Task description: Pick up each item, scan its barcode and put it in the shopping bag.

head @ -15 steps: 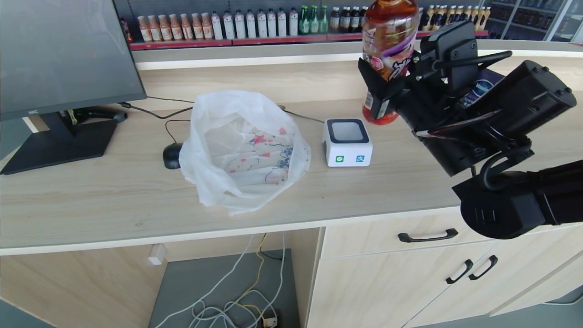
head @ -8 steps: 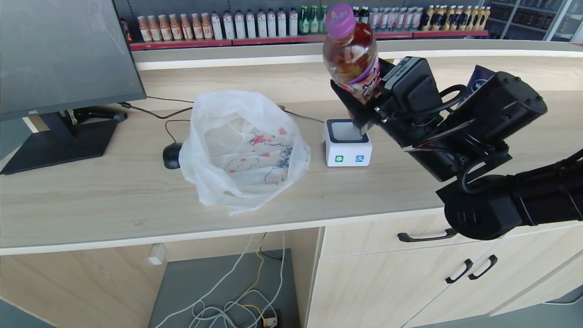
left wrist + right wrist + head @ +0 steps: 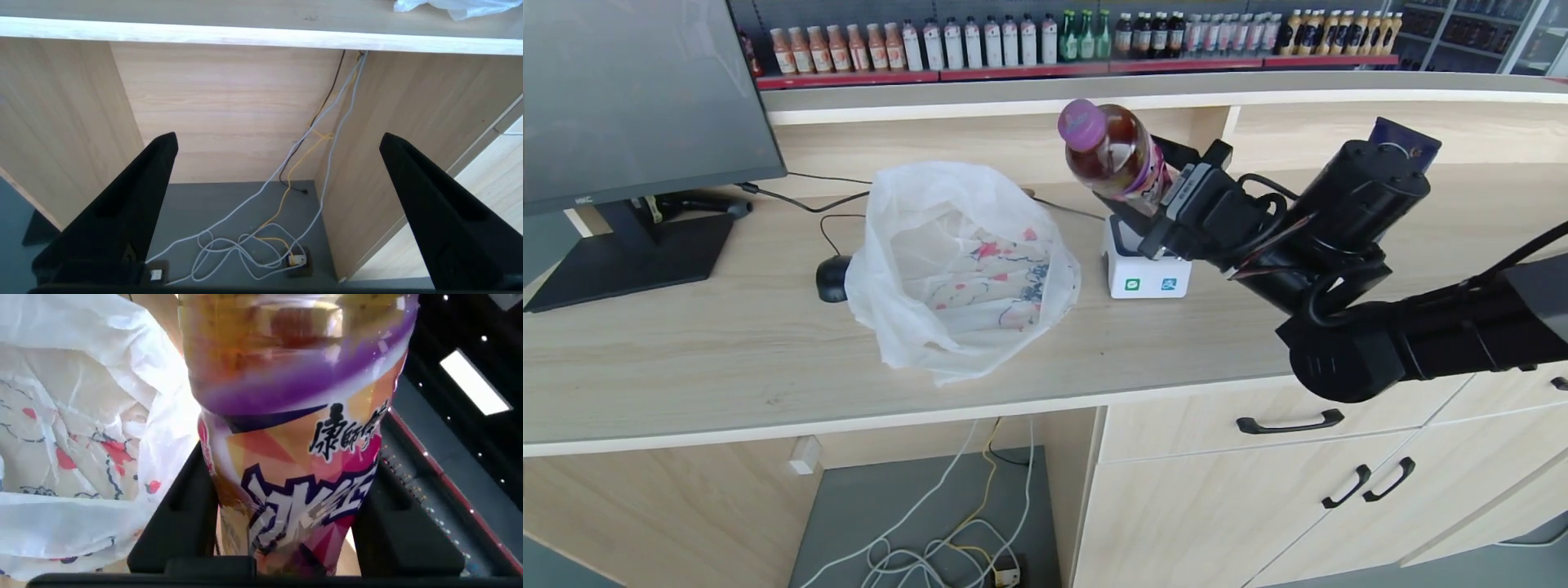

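Note:
A drink bottle (image 3: 1112,152) with a purple cap and purple-orange label (image 3: 310,474) is held tilted to the left, directly above the white barcode scanner box (image 3: 1145,273). My right gripper (image 3: 1156,192) is shut on the bottle's lower body. The white plastic shopping bag (image 3: 960,261) stands open on the counter just left of the scanner, and its edge shows beside the bottle (image 3: 73,449). My left gripper (image 3: 278,212) is held open above the counter's height, in front of the cable recess, with nothing between its fingers.
A monitor (image 3: 637,90) on a black stand occupies the left of the wooden counter (image 3: 727,351). A black mouse (image 3: 832,278) lies left of the bag. A dark blue package (image 3: 1405,137) sits behind my right arm. Drawers (image 3: 1290,423) are below the counter; cables (image 3: 270,245) lie on the floor.
My right arm has carried the bottle down and to the left, from high at the right to over the scanner, and tipped it leftward.

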Controlling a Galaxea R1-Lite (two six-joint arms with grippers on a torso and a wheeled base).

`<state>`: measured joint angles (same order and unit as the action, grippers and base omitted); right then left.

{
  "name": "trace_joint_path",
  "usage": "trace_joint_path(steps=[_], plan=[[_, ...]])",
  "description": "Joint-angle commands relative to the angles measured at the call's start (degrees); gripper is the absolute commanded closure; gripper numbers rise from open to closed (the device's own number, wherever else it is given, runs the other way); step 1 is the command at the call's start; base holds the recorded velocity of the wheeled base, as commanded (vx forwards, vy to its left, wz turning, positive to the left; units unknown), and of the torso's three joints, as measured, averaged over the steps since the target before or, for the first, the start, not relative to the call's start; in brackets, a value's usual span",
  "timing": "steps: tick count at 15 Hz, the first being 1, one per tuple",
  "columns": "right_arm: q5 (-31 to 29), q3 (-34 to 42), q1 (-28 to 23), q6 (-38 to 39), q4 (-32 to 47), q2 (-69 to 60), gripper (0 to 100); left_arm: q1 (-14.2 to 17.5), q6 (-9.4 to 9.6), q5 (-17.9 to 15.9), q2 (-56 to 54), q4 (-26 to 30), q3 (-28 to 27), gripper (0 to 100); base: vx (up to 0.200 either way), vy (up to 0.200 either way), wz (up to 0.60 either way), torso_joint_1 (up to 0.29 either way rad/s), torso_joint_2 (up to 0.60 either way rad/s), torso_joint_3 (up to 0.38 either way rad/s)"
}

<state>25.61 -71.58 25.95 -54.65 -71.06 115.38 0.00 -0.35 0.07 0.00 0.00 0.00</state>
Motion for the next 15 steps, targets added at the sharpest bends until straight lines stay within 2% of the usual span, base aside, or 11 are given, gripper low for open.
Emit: trace_joint_path(steps=[1, 4, 5, 8, 15], plan=[[2.78, -2.77, -2.14, -3.01, 2.77, 0.81, 100, 0.09, 0.0, 0.01, 0.0, 0.0, 0.0, 0, 0.0, 0.0, 0.0, 0.0, 0.0, 0.0], [6.99, -7.17, -3.81, -9.86, 9.71, 1.07, 100, 0.0, 0.0, 0.01, 0.0, 0.0, 0.0, 0, 0.0, 0.0, 0.0, 0.0, 0.0, 0.0], [8.93, -8.57, -4.07, -14.61, 13.84, 1.33, 100, 0.0, 0.0, 0.01, 0.0, 0.0, 0.0, 0, 0.0, 0.0, 0.0, 0.0, 0.0, 0.0], [10.69, -9.36, -4.51, -21.81, 18.76, 1.77, 100, 0.09, 0.0, 0.01, 0.0, 0.0, 0.0, 0, 0.0, 0.0, 0.0, 0.0, 0.0, 0.0], [14.47, -9.28, -4.68, -26.47, 20.61, 4.59, 100, 0.0, -0.09, 0.01, 0.0, 0.0, 0.0, 0, 0.0, 0.0, 0.0, 0.0, 0.0, 0.0]])
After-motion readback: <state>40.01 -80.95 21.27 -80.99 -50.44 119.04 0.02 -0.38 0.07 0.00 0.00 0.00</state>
